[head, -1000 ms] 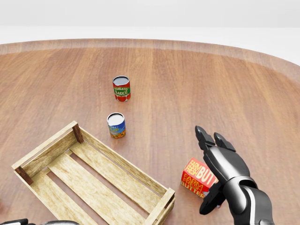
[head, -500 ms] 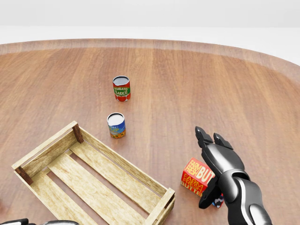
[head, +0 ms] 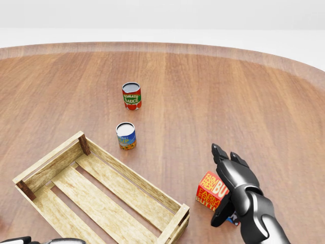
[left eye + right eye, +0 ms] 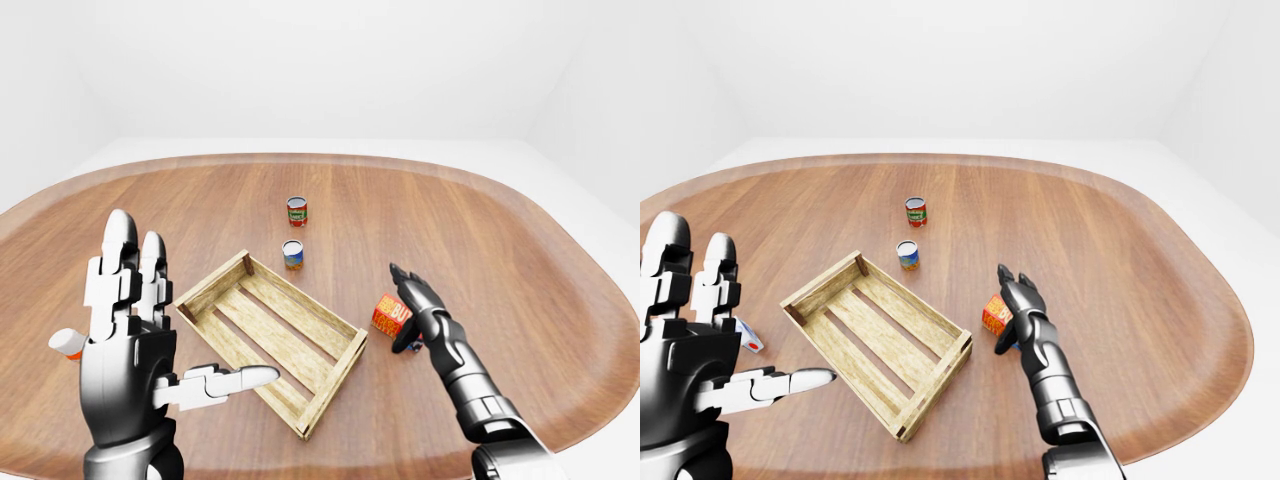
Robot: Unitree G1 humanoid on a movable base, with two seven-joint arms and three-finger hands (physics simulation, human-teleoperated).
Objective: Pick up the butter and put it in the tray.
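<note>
I am lowering my right hand toward the butter, fingers spread and not yet closing round it, the box sitting on the counter just right of the tray. I am holding my left hand up, fingers spread, holding nothing, while two cans are standing above the tray in the head view.
</note>
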